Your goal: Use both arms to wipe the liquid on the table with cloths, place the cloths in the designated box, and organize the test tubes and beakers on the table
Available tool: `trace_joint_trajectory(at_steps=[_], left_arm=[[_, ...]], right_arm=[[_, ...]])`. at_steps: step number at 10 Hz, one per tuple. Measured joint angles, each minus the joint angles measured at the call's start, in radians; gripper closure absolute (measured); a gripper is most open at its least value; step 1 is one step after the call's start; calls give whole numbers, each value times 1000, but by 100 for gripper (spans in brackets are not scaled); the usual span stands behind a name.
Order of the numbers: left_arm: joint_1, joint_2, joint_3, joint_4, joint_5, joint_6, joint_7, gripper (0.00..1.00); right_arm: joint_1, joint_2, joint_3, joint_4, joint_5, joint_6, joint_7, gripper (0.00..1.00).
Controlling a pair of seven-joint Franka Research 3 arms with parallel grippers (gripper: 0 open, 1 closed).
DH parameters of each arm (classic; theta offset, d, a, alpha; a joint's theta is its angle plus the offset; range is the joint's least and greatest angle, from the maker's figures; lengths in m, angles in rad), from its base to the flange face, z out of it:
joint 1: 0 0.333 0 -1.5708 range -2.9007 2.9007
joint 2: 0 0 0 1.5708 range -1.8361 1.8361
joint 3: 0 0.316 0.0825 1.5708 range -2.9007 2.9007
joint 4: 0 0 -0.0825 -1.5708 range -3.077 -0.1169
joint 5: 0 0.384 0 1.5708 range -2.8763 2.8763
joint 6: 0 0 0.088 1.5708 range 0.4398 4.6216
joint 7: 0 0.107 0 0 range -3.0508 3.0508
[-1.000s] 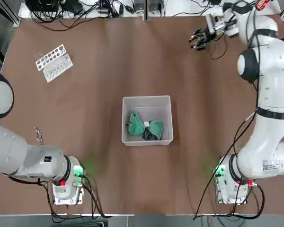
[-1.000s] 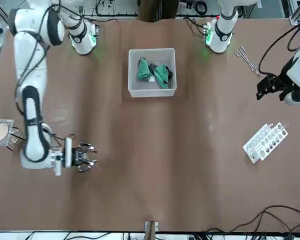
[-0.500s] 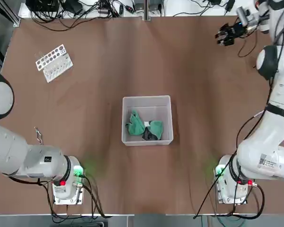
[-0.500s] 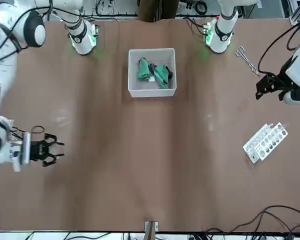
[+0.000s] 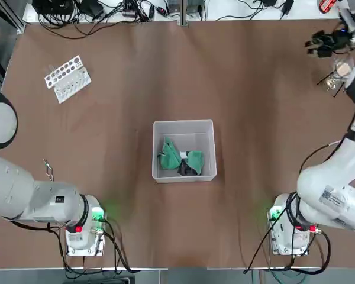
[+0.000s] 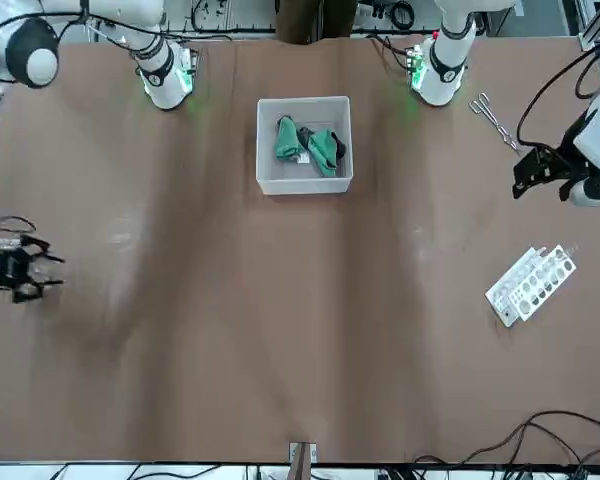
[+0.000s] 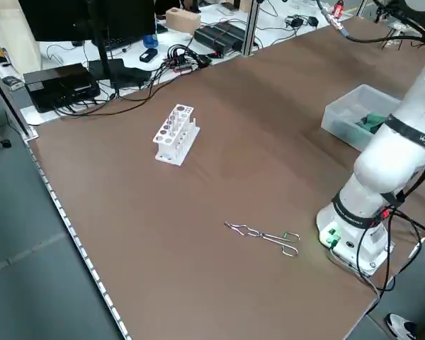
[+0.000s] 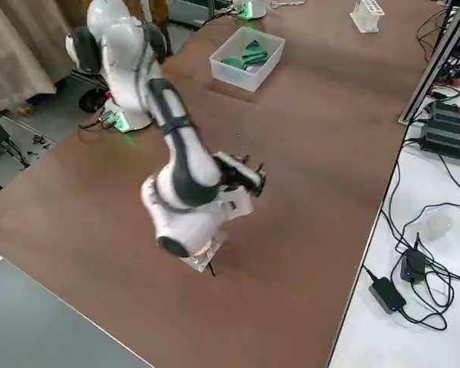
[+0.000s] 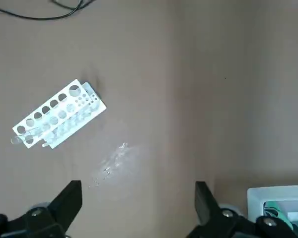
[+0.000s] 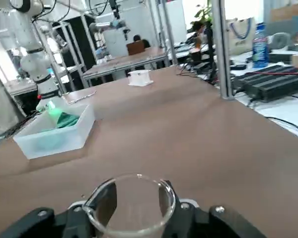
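Observation:
My right gripper [image 5: 319, 42] hovers over the far right corner of the brown table [image 5: 118, 118], at the left edge of the front view [image 6: 25, 270]. In the right wrist view a small clear glass beaker [image 10: 134, 198] sits upright between its fingers, which press on both sides. The white translucent box [image 5: 208, 131] stands mid-table with the green cloth [image 5: 170, 155] and the dark cloth [image 5: 187, 169] inside. My left gripper [image 6: 528, 178] hangs open and empty, high over the table's left side, near the white test tube rack [image 6: 530, 283].
A clear square pad with a tan disc [image 5: 342, 70] lies on the table by the right gripper. Metal tongs [image 6: 495, 115] lie near the left arm's base. A faint wet sheen [image 9: 111, 163] shows beside the rack [image 9: 57, 121]. Cables run along the far edge.
The right arm has swung from the far middle of the table out to its far right corner, carrying the beaker. The left arm has not moved.

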Motion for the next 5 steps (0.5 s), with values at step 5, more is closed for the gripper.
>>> trace_joint_trajectory(at_steps=[5], left_arm=[[0, 0, 0, 2, 0, 0, 0, 0]], right_arm=[[-164, 7, 4, 36, -20, -39, -126, 54]])
